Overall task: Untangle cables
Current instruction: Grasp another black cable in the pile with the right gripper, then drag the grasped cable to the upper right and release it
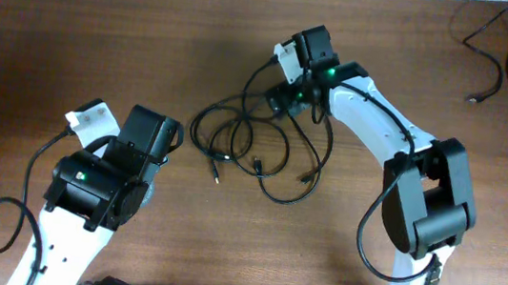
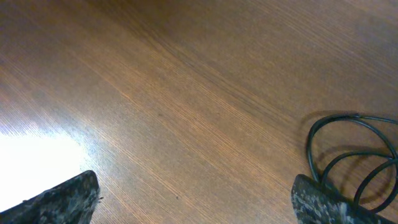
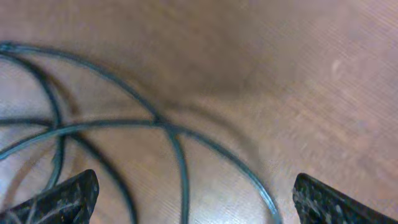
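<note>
A tangle of thin black cables (image 1: pixel 253 147) lies in loops at the table's middle, with small plugs at its lower edge. My right gripper (image 1: pixel 290 97) is open and hovers low over the tangle's upper right part; in the right wrist view, crossing strands (image 3: pixel 168 134) run between its open fingers (image 3: pixel 194 198). My left gripper (image 1: pixel 159 146) is open and empty, left of the tangle. In the left wrist view its fingers (image 2: pixel 199 198) frame bare wood, and a cable loop (image 2: pixel 354 146) lies by the right fingertip.
Another thin black cord (image 1: pixel 494 55) lies apart at the table's far right corner. A thicker black arm wire (image 1: pixel 5 220) loops at the lower left beside the left arm. The wooden table (image 1: pixel 103 39) stretches wide to the left and back.
</note>
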`<state>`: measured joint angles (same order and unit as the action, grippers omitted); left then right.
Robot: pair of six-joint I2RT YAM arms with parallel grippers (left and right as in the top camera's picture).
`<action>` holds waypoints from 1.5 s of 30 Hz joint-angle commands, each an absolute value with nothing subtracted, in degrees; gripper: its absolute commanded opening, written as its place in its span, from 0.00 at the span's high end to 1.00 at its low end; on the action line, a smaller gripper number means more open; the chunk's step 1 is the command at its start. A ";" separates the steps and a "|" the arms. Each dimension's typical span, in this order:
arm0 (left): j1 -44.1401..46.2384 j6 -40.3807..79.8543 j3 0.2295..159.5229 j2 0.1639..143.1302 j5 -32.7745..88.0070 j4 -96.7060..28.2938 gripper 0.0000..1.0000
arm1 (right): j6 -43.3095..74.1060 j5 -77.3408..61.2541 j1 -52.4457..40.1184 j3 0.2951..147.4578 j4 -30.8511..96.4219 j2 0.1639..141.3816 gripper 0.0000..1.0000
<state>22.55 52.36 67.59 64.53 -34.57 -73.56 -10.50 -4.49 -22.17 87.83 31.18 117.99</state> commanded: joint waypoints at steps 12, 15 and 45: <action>22.68 53.32 67.20 64.05 -35.77 -73.69 0.01 | -19.57 -15.66 -13.17 87.61 33.61 124.44 0.30; 22.68 53.32 67.20 64.05 -35.77 -73.67 0.01 | -20.75 -16.10 -13.19 87.61 32.29 125.25 0.91; 22.68 53.32 67.20 64.05 -35.77 -73.69 0.01 | 3.51 -1.87 1.63 88.68 52.29 111.81 0.78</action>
